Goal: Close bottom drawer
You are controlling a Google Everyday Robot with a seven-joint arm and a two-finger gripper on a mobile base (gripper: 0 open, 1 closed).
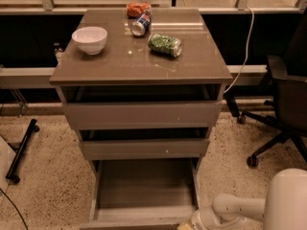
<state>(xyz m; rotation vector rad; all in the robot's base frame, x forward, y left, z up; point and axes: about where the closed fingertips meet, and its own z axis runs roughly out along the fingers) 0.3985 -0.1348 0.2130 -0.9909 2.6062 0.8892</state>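
The bottom drawer (pixel 144 188) stands pulled far out of the cabinet, its shallow grey box showing and its flat front (pixel 129 225) at the frame's lower edge. My gripper (pixel 186 225) is at the drawer's front right corner, mostly cut off by the bottom edge of the camera view. The white arm (pixel 235 209) reaches to it from the lower right.
The middle drawer (pixel 144 148) and top drawer (pixel 141 114) are each slightly open. On the cabinet top are a white bowl (pixel 89 39), a can (pixel 140 25), a green can (pixel 165 44) and an orange bag (pixel 138 8). An office chair (pixel 283 104) stands to the right.
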